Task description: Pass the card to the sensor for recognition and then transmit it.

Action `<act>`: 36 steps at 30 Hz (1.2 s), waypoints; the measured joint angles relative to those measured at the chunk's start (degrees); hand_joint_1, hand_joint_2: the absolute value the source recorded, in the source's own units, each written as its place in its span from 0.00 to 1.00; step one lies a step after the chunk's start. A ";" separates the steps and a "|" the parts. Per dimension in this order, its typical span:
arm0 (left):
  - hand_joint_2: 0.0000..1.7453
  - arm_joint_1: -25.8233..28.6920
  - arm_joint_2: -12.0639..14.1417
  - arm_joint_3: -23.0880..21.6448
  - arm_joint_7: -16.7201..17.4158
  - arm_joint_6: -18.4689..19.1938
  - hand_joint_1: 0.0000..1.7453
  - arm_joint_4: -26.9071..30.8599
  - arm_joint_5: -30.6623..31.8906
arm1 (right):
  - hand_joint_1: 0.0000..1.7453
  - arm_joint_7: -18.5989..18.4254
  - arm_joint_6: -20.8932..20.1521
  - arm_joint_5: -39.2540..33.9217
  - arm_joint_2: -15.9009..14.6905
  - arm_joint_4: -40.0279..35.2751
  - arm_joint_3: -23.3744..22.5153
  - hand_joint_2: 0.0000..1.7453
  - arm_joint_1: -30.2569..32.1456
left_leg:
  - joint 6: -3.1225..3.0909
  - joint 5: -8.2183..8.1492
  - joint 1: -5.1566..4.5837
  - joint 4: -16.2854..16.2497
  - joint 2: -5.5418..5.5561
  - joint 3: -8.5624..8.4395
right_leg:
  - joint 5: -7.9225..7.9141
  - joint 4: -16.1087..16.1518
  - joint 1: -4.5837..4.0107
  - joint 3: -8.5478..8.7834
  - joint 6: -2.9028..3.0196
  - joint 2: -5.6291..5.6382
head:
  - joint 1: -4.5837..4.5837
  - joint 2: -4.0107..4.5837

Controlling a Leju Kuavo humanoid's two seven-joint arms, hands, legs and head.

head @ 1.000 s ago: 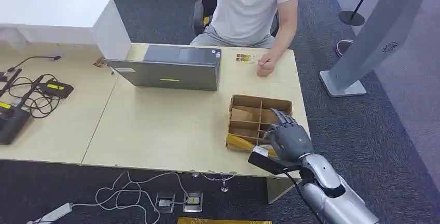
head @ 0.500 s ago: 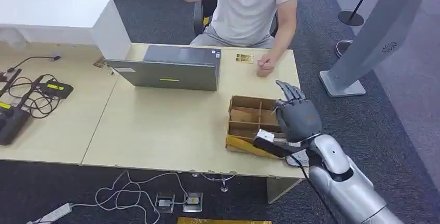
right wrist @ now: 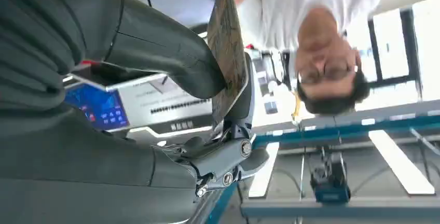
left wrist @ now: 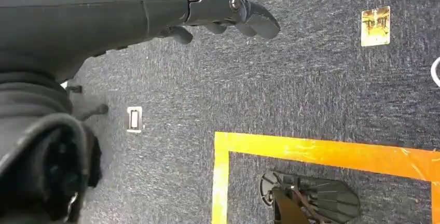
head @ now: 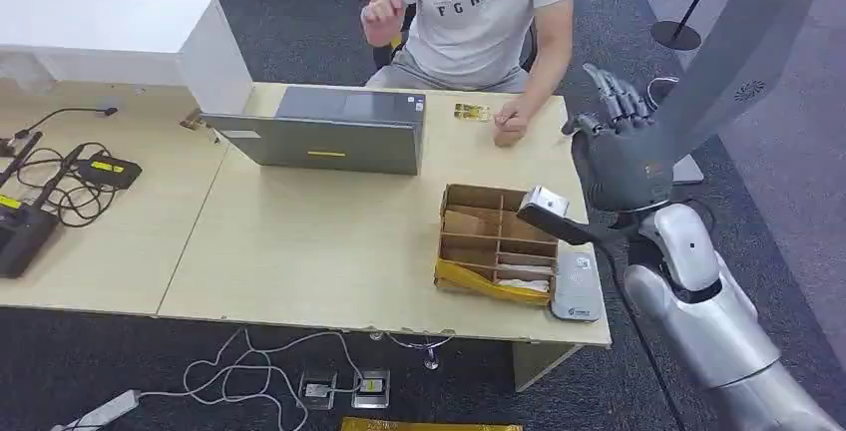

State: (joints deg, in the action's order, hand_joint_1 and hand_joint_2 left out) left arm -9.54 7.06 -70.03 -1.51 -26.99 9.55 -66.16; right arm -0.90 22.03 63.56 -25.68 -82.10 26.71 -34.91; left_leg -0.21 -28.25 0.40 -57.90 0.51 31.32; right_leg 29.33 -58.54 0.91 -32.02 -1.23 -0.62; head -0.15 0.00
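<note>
The right hand is raised at about 2 o'clock of the box and pinches the card between thumb and fingers. The left hand hangs over the floor, holding nothing, fingers loosely curled. Judged step: carrying the card from the sensor beside the box to the seated person. Next, hold it out for the person to take.

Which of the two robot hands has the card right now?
The right hand, raised beside the table, pinches the card between thumb and fingers. The left hand hangs over the carpet, holding nothing.
</note>
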 joint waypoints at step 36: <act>0.00 -0.20 -0.07 -0.04 -0.15 0.72 0.00 0.00 1.36 | 1.00 3.54 4.76 2.86 3.74 5.14 -3.80 1.00 -1.88 | 0.00 0.01 0.01 0.01 0.08 0.07 | 0.00 -0.01 -0.01 -0.01 0.01 -0.08 | 0.00 0.00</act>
State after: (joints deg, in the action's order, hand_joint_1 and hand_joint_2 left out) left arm -9.74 6.99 -70.07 -1.66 -26.27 9.55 -64.81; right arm 2.64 26.80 66.42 -21.94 -76.95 22.91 -36.78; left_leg -0.21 -28.24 0.41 -57.90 0.60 31.39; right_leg 29.33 -58.55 0.91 -32.03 -1.22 -0.70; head -0.15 0.00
